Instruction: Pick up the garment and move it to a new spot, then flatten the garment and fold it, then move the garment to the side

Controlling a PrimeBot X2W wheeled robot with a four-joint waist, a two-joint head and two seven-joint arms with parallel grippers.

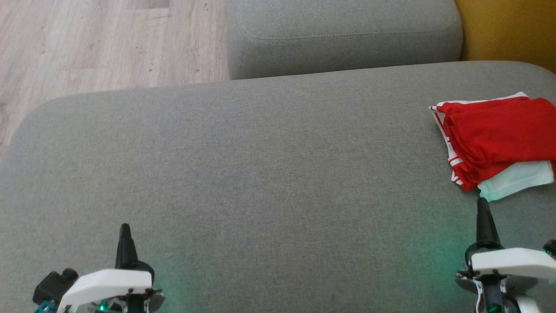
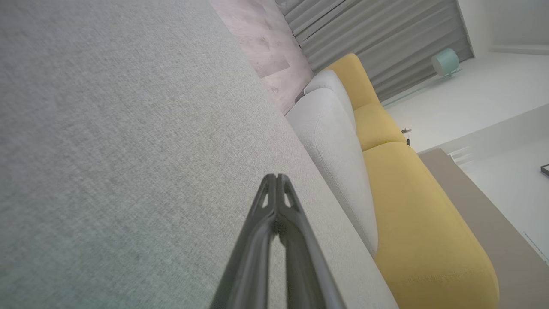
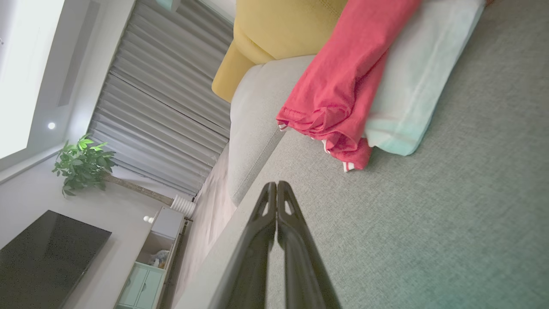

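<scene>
A folded red garment (image 1: 499, 134) with white trim lies at the right edge of the grey sofa seat (image 1: 260, 174); a pale white part sticks out under it. The right wrist view has the garment (image 3: 343, 86) just beyond the fingertips. My right gripper (image 1: 482, 202) is shut and empty, its tip a short way in front of the garment's white corner without touching it. My left gripper (image 1: 125, 227) is shut and empty at the lower left, above bare cushion. Both wrist views show the fingers pressed together: left gripper (image 2: 276, 177), right gripper (image 3: 276, 183).
A grey cushion block (image 1: 343, 34) stands behind the seat, with a yellow cushion (image 1: 508, 30) at the far right. Wooden floor (image 1: 108, 43) lies beyond the seat's back left edge. The right wrist view shows curtains, a plant (image 3: 83, 165) and a dark screen (image 3: 47, 253).
</scene>
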